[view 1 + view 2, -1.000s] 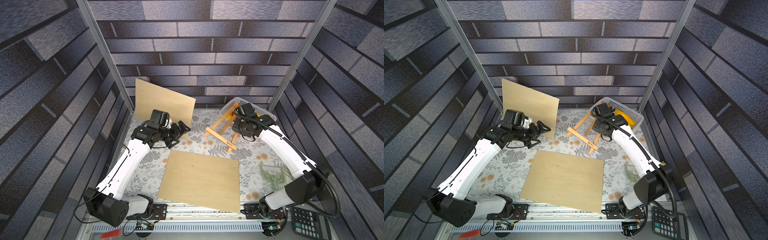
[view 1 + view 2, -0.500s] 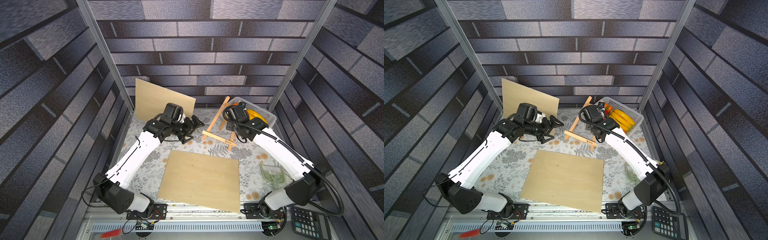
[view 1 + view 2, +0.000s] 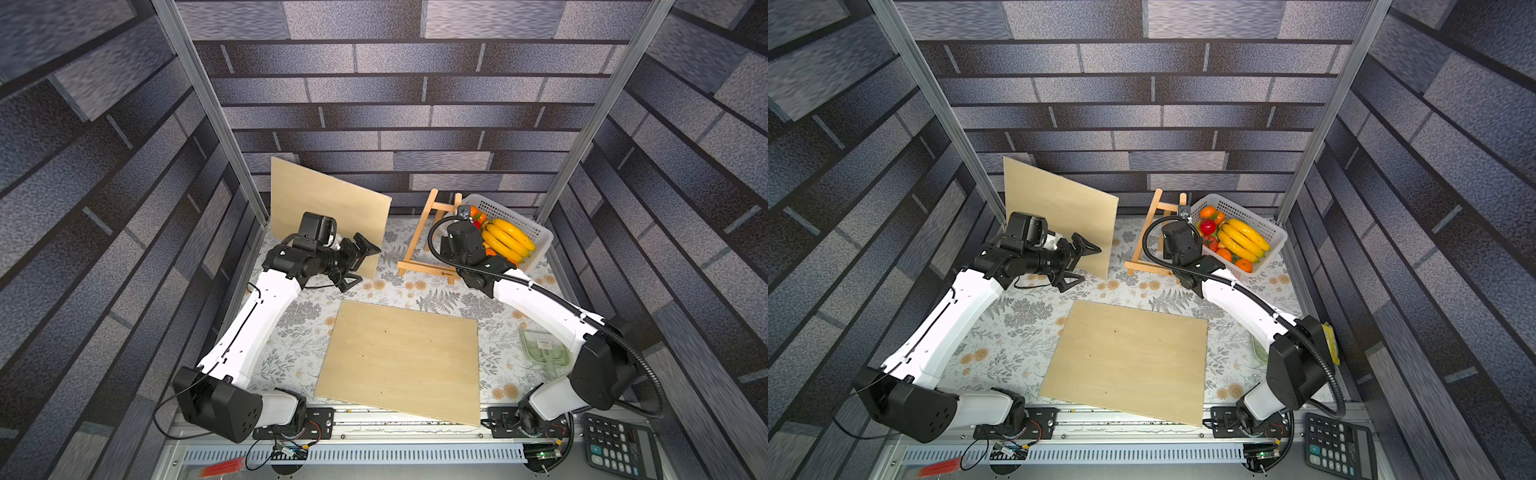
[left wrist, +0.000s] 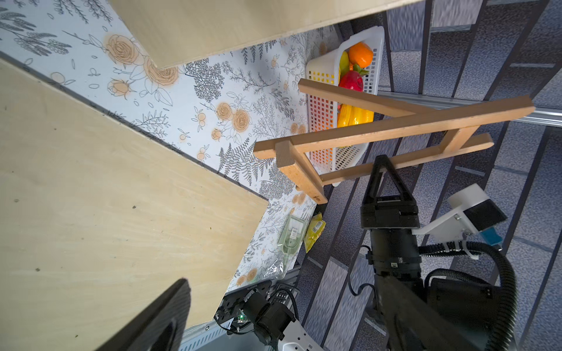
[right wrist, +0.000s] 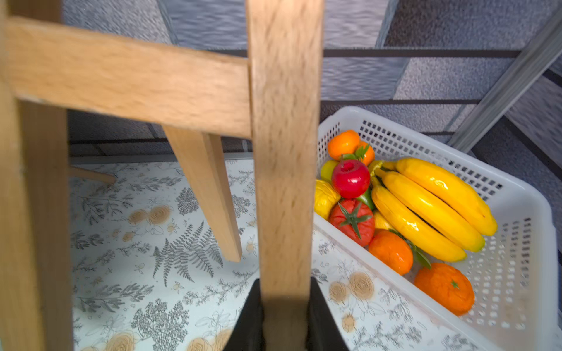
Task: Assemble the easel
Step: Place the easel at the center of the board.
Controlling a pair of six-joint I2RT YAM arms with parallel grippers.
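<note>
The wooden easel (image 3: 419, 243) (image 3: 1148, 237) stands upright at the back of the table, beside the fruit basket. My right gripper (image 5: 286, 316) is shut on one of its front legs (image 5: 286, 152); the left wrist view shows that grip from the side, with the easel (image 4: 380, 127) tilted across it. My left gripper (image 3: 363, 268) (image 3: 1086, 266) hangs open and empty left of the easel, in front of a plywood board (image 3: 324, 208) leaning on the back wall. A second board (image 3: 399, 357) lies flat at the front centre. Both left fingers show in the left wrist view.
A white basket (image 3: 540, 243) of bananas, oranges and tomatoes sits right behind the easel in the back right corner. A green packet (image 3: 544, 351) lies at the right edge under my right arm. A calculator (image 3: 619, 444) rests off the table at the front right.
My right gripper has lifted the easel from lying tilted to upright and carried it a little left. My left gripper swung right toward it, then drew back left, staying open.
</note>
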